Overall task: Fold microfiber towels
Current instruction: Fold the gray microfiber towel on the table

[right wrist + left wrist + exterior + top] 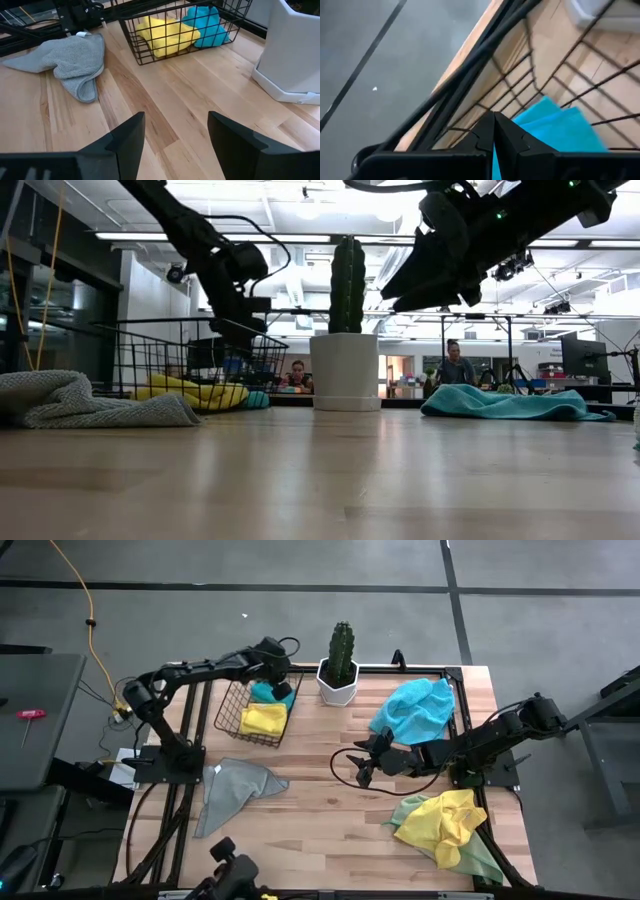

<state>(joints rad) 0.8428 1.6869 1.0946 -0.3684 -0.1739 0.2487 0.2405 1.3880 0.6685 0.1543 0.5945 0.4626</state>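
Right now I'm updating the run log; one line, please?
left gripper: shut, over wire basket | right gripper: open, empty, mid-table

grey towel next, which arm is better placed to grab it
Probably right: the right gripper hangs open over bare table, facing the grey towel. The left gripper is shut over the wire basket.

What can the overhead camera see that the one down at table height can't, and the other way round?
Only the overhead view shows the yellow and pale green towels heaped at the table's near right corner, and the open right pincer empty above bare wood. Only the table-height view shows people seated in the room behind. Both show the cactus in its white pot, the wire basket holding folded towels, the grey towel, the turquoise towel, and the left pincer shut over the basket.
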